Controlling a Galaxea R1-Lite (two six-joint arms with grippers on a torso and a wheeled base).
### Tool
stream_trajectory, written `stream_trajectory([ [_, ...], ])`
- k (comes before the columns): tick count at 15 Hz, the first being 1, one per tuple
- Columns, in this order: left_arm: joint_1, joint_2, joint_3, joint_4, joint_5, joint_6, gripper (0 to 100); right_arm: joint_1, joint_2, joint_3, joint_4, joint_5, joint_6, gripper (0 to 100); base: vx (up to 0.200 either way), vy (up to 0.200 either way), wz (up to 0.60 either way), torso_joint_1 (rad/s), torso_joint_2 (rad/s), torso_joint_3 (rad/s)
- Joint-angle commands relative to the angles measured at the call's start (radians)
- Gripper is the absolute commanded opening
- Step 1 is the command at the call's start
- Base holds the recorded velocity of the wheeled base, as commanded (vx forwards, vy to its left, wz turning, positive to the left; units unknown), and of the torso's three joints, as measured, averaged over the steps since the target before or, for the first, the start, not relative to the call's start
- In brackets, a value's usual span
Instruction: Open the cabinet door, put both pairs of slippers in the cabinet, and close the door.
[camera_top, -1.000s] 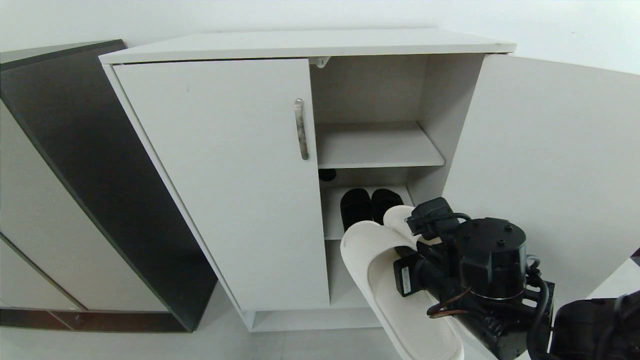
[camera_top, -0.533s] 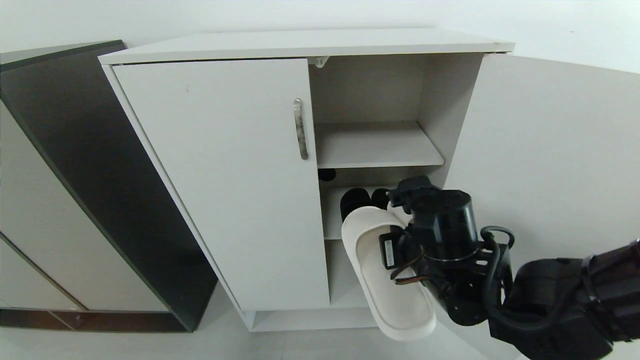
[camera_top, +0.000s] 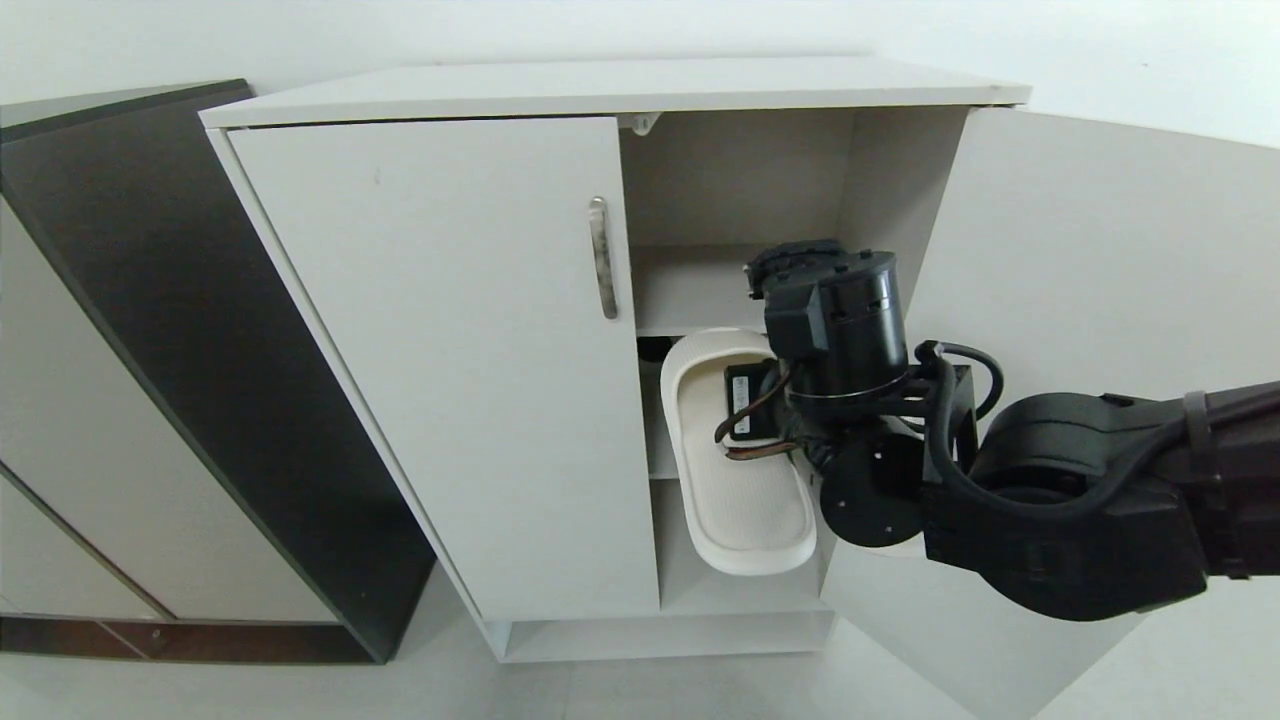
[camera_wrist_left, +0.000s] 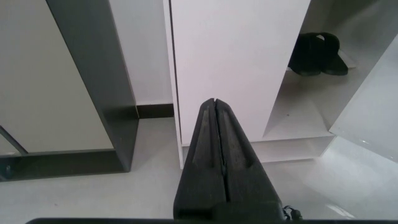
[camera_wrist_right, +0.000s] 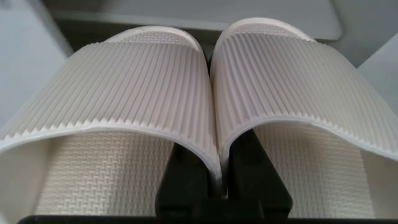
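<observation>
Right end effector (camera_wrist_right: 222, 190): clamped on the white slippers (camera_top: 735, 490). It pinches the two ribbed straps together where they meet, one finger (camera_wrist_right: 186, 186) inside each slipper. The pair sits side by side, soles down, toes pointing away from the wrist.

Slipper position, head view: in the open right half of the cabinet (camera_top: 600, 90), tilted with toe up. The toe end is just under the front edge of the upper shelf (camera_top: 700, 290) and the heel end hangs in front of the lower compartment. How far inside they are: cannot tell.

Black slippers (camera_wrist_left: 318, 53): already on the middle shelf, side by side, in the open half.

Right door (camera_top: 1080, 250): swung wide open. Left door (camera_top: 430, 350): shut, with the metal handle (camera_top: 600, 258) on its inner edge.

Left end effector (camera_wrist_left: 214, 107): fingers pressed together with nothing between them. It hangs above the floor (camera_wrist_left: 155, 168) in front of the shut left door, apart from the slippers.

A dark-framed panel (camera_top: 200, 350) stands just beside the cabinet on its left.
</observation>
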Motion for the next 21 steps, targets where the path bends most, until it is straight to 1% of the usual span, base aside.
stream_trajectory([
  [1, 0.000, 0.000, 0.000, 0.000, 0.000, 0.000, 0, 0.000, -0.002, -0.008, -0.001, -0.001, -0.002, 0, 0.000, 0.000, 0.00, 0.000, 0.00, 0.000],
  [10, 0.000, 0.000, 0.000, 0.000, 0.000, 0.001, 0, -0.006, -0.008, 0.002, 0.000, -0.001, -0.002, 0, 0.000, 0.000, 0.00, 0.000, 0.00, 0.000],
  [16, 0.000, 0.000, 0.000, 0.000, -0.002, 0.003, 0, -0.006, -0.021, 0.011, -0.003, -0.001, -0.006, 0, 0.200, 0.000, 0.00, 0.004, 0.00, 0.003],
  [21, 0.000, 0.000, 0.000, 0.000, -0.003, 0.003, 0, -0.006, -0.033, 0.045, -0.007, -0.001, -0.002, 0, 0.200, 0.000, 0.00, 0.000, 0.00, 0.000],
])
